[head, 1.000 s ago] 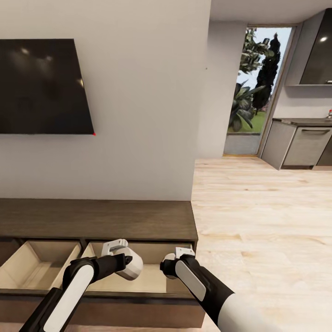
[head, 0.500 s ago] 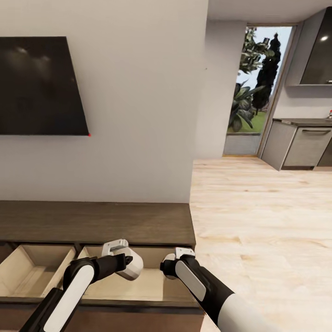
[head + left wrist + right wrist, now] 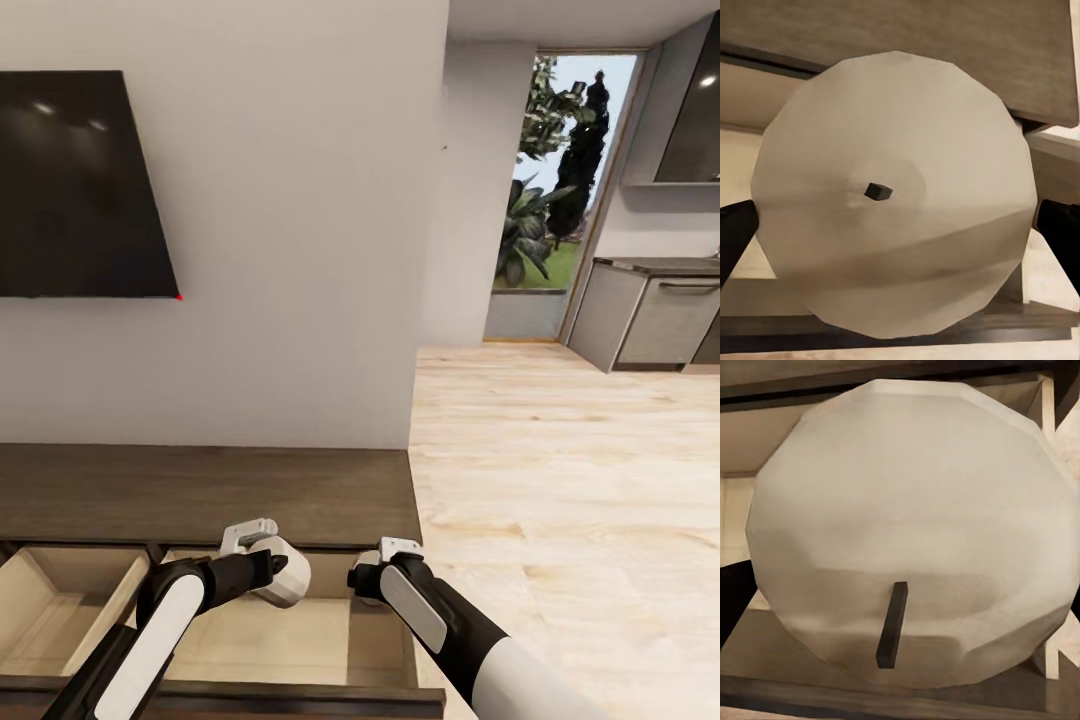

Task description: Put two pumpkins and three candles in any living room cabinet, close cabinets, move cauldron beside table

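A beige candle (image 3: 892, 195) with a small dark wick fills the left wrist view, and my left gripper (image 3: 898, 229) is shut on it, dark fingers (image 3: 735, 236) at both sides. My right gripper (image 3: 900, 510) is shut on a second beige candle (image 3: 907, 532) with a dark wick. In the head view my left gripper (image 3: 252, 537) and right gripper (image 3: 398, 550) hang over the front of the long dark-brown cabinet (image 3: 200, 495). Both of its pale-lined drawers stand open, the left drawer (image 3: 60, 600) and the right drawer (image 3: 300, 630) under the grippers.
A black TV (image 3: 80, 185) hangs on the white wall above the cabinet. To the right lies light wood floor (image 3: 560, 480), leading to a glass door with plants (image 3: 550, 180) and grey kitchen units (image 3: 650, 320).
The whole head view has shifted: the TV slides left and the cabinet sits lower and closer, so the camera moved. Both arms keep their pose, each still holding its candle.
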Available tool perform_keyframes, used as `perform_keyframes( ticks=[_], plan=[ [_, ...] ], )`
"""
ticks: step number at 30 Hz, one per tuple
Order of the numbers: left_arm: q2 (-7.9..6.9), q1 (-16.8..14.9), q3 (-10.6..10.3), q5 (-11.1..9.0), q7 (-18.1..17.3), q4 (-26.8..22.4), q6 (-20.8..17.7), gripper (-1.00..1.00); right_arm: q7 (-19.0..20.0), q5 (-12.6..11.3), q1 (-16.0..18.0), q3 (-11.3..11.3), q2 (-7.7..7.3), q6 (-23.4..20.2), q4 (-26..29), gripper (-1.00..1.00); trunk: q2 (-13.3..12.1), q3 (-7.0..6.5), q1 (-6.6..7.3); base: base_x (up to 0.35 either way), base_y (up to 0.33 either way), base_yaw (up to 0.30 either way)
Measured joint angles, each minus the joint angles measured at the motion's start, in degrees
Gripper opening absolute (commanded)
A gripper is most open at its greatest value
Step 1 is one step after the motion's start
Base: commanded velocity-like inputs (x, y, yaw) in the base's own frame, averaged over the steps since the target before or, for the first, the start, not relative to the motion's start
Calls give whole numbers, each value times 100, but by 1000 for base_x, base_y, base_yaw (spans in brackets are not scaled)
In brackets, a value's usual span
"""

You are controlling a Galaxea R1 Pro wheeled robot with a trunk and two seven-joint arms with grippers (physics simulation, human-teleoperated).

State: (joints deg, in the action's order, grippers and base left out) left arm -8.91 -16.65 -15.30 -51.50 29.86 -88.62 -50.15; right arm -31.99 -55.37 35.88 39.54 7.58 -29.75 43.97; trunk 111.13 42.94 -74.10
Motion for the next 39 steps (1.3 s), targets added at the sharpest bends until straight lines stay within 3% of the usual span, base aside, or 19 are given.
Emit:
perform_keyframes(
  ticks=[7, 20, 39],
  plan=[
    [-1, 0, 0, 8, -2, 0, -4, -100, -2, 2, 0, 0, 0, -2, -1, -100, 0, 0, 1, 203, 7, 0],
    [8, 0, -1, -5, -5, 0, 3, -100, 0, 1, 0, 0, 0, 0, -14, -100, 0, 0, -1, 17, 0, 0],
    [8, 1, -4, 7, 0, 5, 4, -100, -3, -34, -1, 34, 22, -248, -126, -100, 760, 341, -418, 0, 0, 0]
  ],
)
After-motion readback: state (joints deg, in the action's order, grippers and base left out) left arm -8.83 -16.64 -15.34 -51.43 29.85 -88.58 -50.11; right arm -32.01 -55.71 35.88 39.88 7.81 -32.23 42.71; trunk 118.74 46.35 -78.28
